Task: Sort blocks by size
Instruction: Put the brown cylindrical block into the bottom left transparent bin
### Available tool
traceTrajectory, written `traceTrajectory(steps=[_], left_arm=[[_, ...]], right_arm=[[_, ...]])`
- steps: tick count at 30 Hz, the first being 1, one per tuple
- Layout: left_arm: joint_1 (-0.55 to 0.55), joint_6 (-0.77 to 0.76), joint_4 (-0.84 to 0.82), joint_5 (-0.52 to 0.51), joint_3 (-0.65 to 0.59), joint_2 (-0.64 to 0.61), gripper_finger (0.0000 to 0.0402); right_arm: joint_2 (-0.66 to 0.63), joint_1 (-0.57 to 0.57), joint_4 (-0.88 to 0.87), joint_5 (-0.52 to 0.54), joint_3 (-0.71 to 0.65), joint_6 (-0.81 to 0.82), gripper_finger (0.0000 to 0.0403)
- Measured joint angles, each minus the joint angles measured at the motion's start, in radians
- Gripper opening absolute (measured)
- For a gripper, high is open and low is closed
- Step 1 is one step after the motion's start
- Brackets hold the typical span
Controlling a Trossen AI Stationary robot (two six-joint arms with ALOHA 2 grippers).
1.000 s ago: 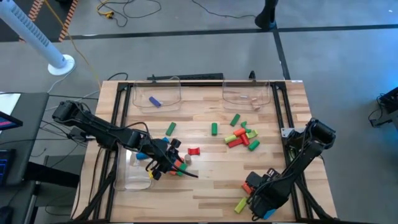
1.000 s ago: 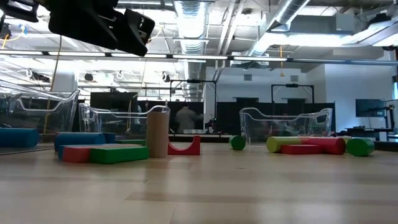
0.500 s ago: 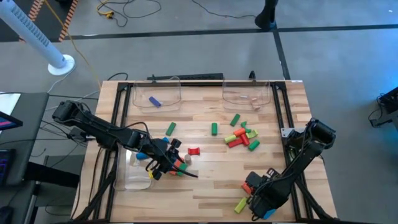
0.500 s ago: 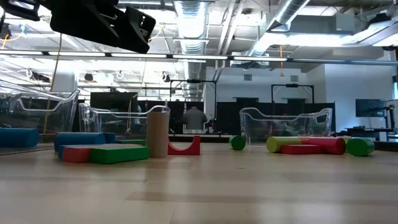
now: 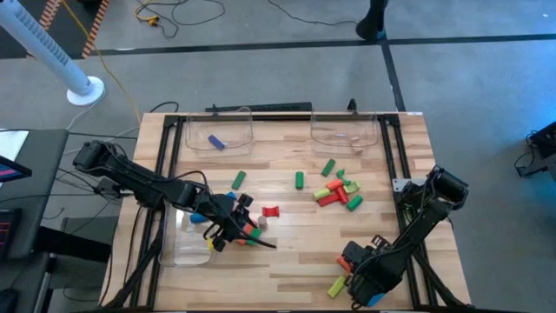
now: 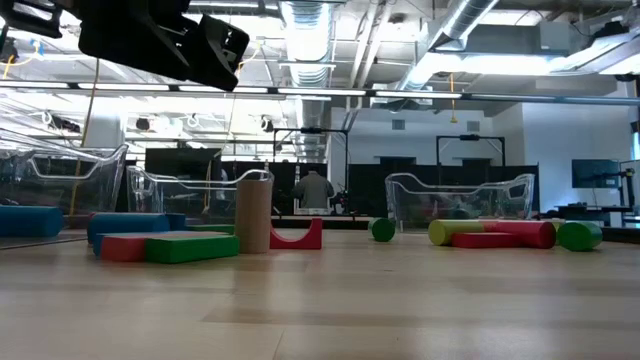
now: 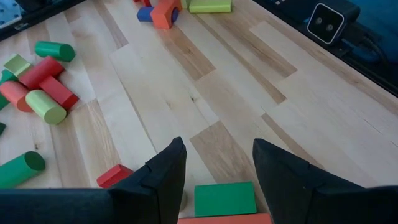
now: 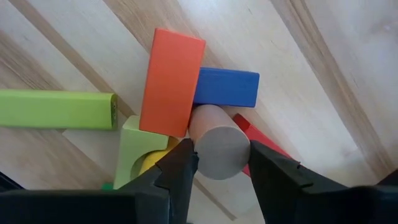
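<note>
This is a robotics lab, plainly; exposed ducts and pipes (image 6: 320, 30) run overhead above the wooden table (image 5: 287, 252); beyond that table stand dark monitors (image 6: 595, 172); cables (image 5: 174, 13) trail over the grey concrete floor beside it.

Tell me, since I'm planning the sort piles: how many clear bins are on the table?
3. One bin at the far edge, left side; one at the far edge, right side; one near the left edge beside the left gripper. None appears hidden.
</note>
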Motion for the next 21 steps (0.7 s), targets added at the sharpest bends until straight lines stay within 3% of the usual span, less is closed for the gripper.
traceTrajectory(steps=[5,14,21], left_arm=[[0.000,0.004,0.006,0.000,0.000,0.000,0.0181],[0.000,0.031,0.035,-0.003,0.000,0.000,0.0181],[0.000,0.071,0.130,-0.009,0.000,0.000,0.0181]], right_arm=[[0.000,-0.002,-0.003,-0.003,0.000,-0.003,0.0149],[-0.005,-0.002,-0.005,0.012,-0.002,-0.011,0.0148],[-0.057,-0.003,-0.033,0.147,-0.005,-0.013,0.0148]])
